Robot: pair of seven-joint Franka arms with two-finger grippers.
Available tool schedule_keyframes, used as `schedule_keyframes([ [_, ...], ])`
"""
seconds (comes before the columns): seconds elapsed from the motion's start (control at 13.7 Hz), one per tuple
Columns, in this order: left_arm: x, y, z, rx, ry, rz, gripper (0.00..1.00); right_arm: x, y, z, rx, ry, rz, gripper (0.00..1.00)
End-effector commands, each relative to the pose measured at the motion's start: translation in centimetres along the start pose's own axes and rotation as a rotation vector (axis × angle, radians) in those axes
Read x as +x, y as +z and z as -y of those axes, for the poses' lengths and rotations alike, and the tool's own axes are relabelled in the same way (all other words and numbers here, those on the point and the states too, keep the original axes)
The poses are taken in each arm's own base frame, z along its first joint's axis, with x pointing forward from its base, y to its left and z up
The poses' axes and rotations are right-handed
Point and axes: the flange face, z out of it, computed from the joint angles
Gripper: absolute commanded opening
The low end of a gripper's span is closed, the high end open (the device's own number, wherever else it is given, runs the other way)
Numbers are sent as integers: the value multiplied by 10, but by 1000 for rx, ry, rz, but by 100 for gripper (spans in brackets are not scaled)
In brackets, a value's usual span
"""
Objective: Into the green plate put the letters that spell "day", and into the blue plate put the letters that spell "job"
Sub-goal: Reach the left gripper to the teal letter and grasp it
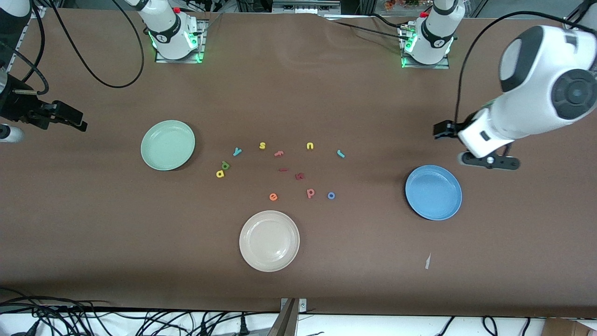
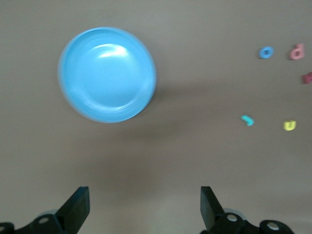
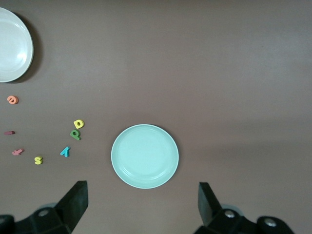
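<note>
The green plate point(image 1: 168, 144) point(image 3: 145, 156) lies toward the right arm's end. Close by are the yellow "a" point(image 1: 220, 173) point(image 3: 78, 124), the dark green "b" point(image 1: 225, 165) point(image 3: 75, 134) and the teal "y" point(image 1: 237, 151) point(image 3: 65, 151). The blue plate point(image 1: 433, 192) point(image 2: 107, 73) lies toward the left arm's end. The teal "j" point(image 1: 341, 153) point(image 2: 247, 120), blue "o" point(image 1: 331, 195) point(image 2: 265, 52) and pink "d" point(image 1: 310, 192) point(image 2: 296, 51) sit mid-table. My left gripper point(image 1: 489, 162) point(image 2: 145, 204) hangs open over bare table beside the blue plate. My right gripper point(image 1: 11, 133) point(image 3: 142, 204) hangs open over bare table beside the green plate. Both plates hold nothing.
A cream-white plate point(image 1: 269, 241) point(image 3: 12, 44) lies nearest the front camera. Other letters lie among the task's own: yellow "s" point(image 1: 262, 145), yellow "u" point(image 1: 310, 146) point(image 2: 289, 126), orange "e" point(image 1: 273, 197) point(image 3: 12, 100) and dark red pieces point(image 1: 300, 176). A paper scrap point(image 1: 427, 261) lies near the front edge.
</note>
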Motion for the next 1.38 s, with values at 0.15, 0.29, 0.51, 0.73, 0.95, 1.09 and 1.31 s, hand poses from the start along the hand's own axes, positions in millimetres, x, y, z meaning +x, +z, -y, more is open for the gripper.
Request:
schedule_keyframes([
  [0.15,-10,75,-53,-44,29,-112,100,0,-4,1,-3,-8,4,100],
  [0.29,-15,102,-79,-49,31,-150,100,1,-3,1,-3,-7,4,100],
  [0.51,-17,137,-118,-40,35,-155,100,0,-2,1,-1,-9,9,100],
  [0.73,-11,184,-152,-43,85,-159,100,0,-2,1,-1,-7,9,100],
  [0.95,-5,228,-178,-43,130,-191,100,-1,0,1,-2,-7,18,100],
  [1.09,-7,248,-189,24,220,-206,100,-1,-1,1,-2,-7,21,100],
  [1.31,-9,264,-198,79,291,-214,100,-3,-1,2,-2,3,29,100],
])
